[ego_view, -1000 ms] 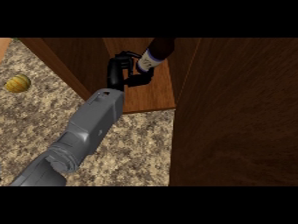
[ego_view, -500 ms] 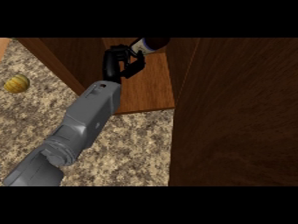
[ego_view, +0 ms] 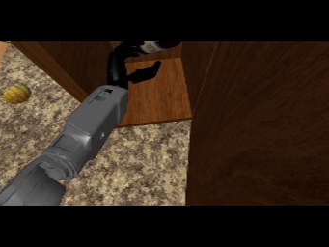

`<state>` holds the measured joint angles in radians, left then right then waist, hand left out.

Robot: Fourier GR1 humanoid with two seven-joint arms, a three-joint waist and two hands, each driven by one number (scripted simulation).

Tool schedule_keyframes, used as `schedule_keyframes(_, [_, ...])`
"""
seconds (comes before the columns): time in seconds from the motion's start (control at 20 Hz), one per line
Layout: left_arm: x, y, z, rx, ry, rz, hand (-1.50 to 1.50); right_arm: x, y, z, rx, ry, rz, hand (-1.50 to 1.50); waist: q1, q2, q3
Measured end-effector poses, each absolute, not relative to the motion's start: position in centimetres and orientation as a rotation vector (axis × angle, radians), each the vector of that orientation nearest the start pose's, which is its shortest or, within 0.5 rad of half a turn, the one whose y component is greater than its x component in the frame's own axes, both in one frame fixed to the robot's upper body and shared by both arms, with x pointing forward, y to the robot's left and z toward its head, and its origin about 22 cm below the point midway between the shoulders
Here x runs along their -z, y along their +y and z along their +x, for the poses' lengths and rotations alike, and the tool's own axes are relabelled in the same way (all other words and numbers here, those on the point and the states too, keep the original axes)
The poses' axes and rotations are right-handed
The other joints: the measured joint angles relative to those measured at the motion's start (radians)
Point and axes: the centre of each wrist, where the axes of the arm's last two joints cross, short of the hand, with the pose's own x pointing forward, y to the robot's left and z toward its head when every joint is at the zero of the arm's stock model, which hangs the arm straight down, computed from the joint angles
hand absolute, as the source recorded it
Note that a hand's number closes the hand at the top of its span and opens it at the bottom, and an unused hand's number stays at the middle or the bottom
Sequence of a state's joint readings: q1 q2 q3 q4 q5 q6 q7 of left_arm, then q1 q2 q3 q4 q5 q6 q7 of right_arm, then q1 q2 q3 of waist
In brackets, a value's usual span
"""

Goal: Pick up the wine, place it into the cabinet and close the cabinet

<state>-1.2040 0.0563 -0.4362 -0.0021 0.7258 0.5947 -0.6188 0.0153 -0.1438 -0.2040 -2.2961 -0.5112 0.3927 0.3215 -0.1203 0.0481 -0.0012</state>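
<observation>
Nearest me is the counter (ego_view: 142, 164), and at its lower left edge a grey sliver that I take for the left arm; its hand is out of view. The right forearm runs from the near left up over the counter into the cabinet (ego_view: 163, 99), whose floor panel it crosses. On the right the open door (ego_view: 267, 120) fills the view, so I came in along its left side to keep clear of it.

Deeper in, the right hand (ego_view: 124, 70) sits over the cabinet floor. Its fingers (ego_view: 120, 53) arch up and over toward the wine (ego_view: 155, 46), while the thumb (ego_view: 144, 74) stands well apart from the bottle. I read that as the hand spread, not clamped on anything.

The wine is at the far end inside the cabinet, cut by the view's top edge; I cannot tell if it is upright. I judge it placed, with the door left to shut.

Far left, a yellow fruit (ego_view: 16, 93) lies on the counter, well apart.
</observation>
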Motion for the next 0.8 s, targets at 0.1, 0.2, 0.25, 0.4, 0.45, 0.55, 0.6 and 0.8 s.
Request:
schedule_keyframes(0.1, [-3.36, 13.07, 43.78, 0.026, -1.715, 0.483, -1.5, -16.77, -27.79, 17.69, -0.304, -2.006, 0.4, -1.5, 0.0, 0.001, 0.001])
schedule_keyframes(0.2, [-3.33, 13.12, 43.77, 0.023, -1.702, 0.481, -1.5, -17.0, -27.82, 17.7, -0.308, -2.013, 0.396, -1.5, -0.002, 0.001, 0.001])
schedule_keyframes(0.25, [-3.31, 13.17, 43.76, 0.023, -1.697, 0.484, -1.5, -16.98, -27.86, 17.69, -0.306, -2.014, 0.399, -1.5, -0.003, 0.001, 0.001])
schedule_keyframes(0.4, [-3.16, 13.17, 43.69, 0.017, -1.687, 0.495, -1.5, -17.01, -27.68, 17.47, -0.299, -2.016, 0.399, -1.5, -0.003, 0.001, 0.001])
schedule_keyframes(0.45, [-3.1, 13.22, 43.67, 0.015, -1.685, 0.502, -1.5, -17.11, -27.66, 17.43, -0.297, -2.018, 0.396, -1.5, -0.004, 0.001, 0.001])
schedule_keyframes(0.55, [-2.99, 13.22, 43.61, 0.014, -1.691, 0.51, -1.5, -17.15, -27.57, 17.47, -0.296, -2.018, 0.4, -1.5, -0.004, 0.002, 0.001])
schedule_keyframes(0.6, [-2.99, 13.22, 43.61, 0.009, -1.692, 0.515, -1.5, -17.03, -27.63, 17.41, -0.299, -2.015, 0.399, -1.5, -0.003, 0.002, 0.0])
schedule_keyframes(0.8, [-2.89, 13.08, 43.53, 0.014, -1.723, 0.487, -1.5, -16.94, -27.76, 17.48, -0.313, -2.013, 0.399, -1.5, 0.001, 0.001, 0.0])
